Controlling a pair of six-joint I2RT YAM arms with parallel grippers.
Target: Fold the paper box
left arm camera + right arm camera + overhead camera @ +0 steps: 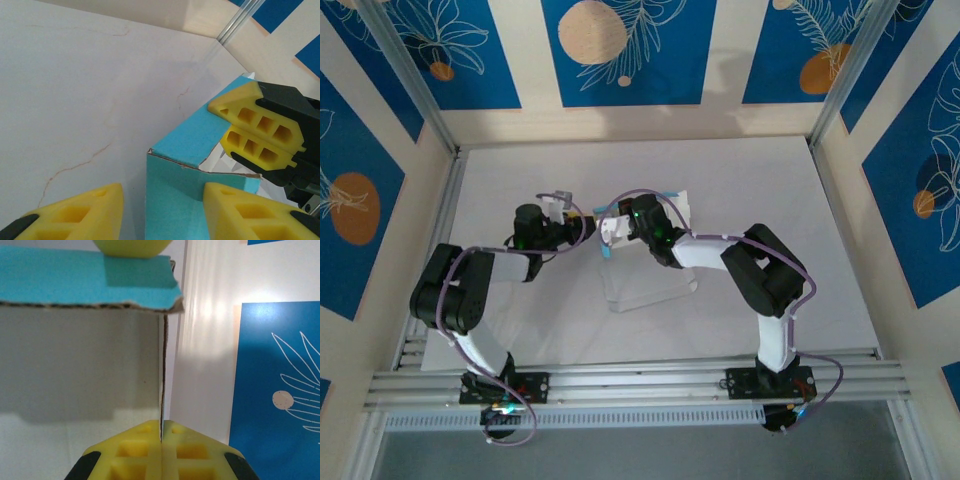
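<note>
Presently, the paper box (pixel 182 142) is found at the middle of the table (pixel 790 180), half-formed and caught between the two arms where their wrists meet. Its light-blue outer face is turned towards the left arm. In the left wrist view a corner of it is presented, with a ragged card edge where one blue panel lies on top and another drops away below.

The right gripper (pixel 162 429) is seen closed on the box. Its yellow fingers (pixel 132 452) are pressed together on a thin upright card wall met edge-on, white on its inner face, with a blue flap folded over above it.

The left gripper (pixel 164 194) is held at a middling width, and nothing is clamped in it. The box corner stands in the gap, set off-centre. One finger (pixel 250 210) is laid against or just over the lower blue panel, and contact cannot be told. The other finger (pixel 80 212) is kept apart from the card, with bare table seen between.

The coming move is judged to turn on that offset. The box lies directly ahead of the left fingers, with its upper edge running across towards the right gripper. Since the right gripper is taken up with holding, the free left arm is judged better placed for pressing the next flap.
</note>
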